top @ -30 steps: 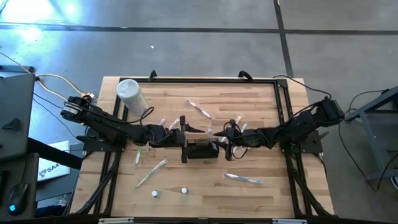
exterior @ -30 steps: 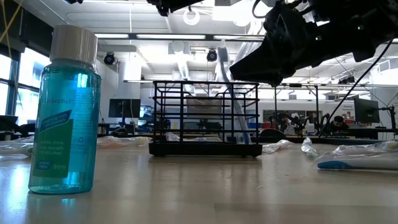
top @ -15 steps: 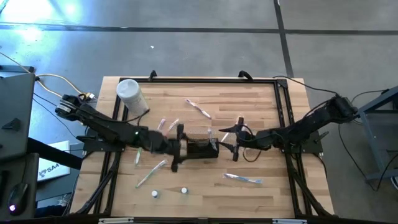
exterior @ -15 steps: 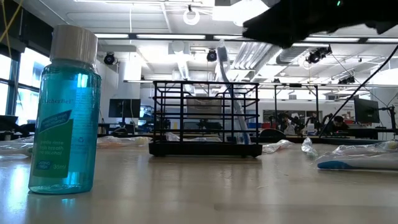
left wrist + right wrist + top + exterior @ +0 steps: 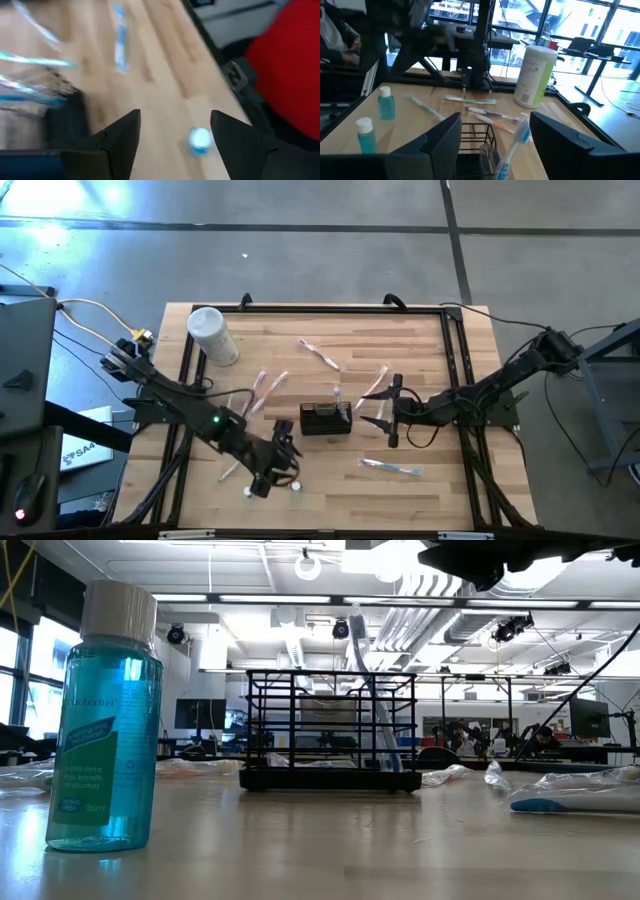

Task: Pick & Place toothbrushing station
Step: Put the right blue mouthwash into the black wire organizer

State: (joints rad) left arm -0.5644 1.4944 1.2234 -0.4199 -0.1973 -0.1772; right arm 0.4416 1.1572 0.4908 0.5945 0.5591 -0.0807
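The wooden table (image 5: 420,350) fills the middle of the high view, with both dark arms reaching in from its left and right edges. A tall white cylindrical container (image 5: 211,335) stands at the table's upper left. The toothbrushing station (image 5: 326,420), a black wire holder, sits at the centre of the table; in the low view it stands upright at mid-frame with a toothbrush (image 5: 372,690) leaning inside it. The left end effector (image 5: 275,470) is low and left of centre in the high view, well apart from the station, its fingers spread with nothing between them, above a small capped bottle (image 5: 199,140). The right end effector (image 5: 392,412) is just right of the station, fingers spread and empty, not touching it. Wrapped toothbrushes (image 5: 318,354) lie scattered across the table, above the station and to its lower right. A blue mouthwash bottle (image 5: 104,720) looms at the left of the low view.
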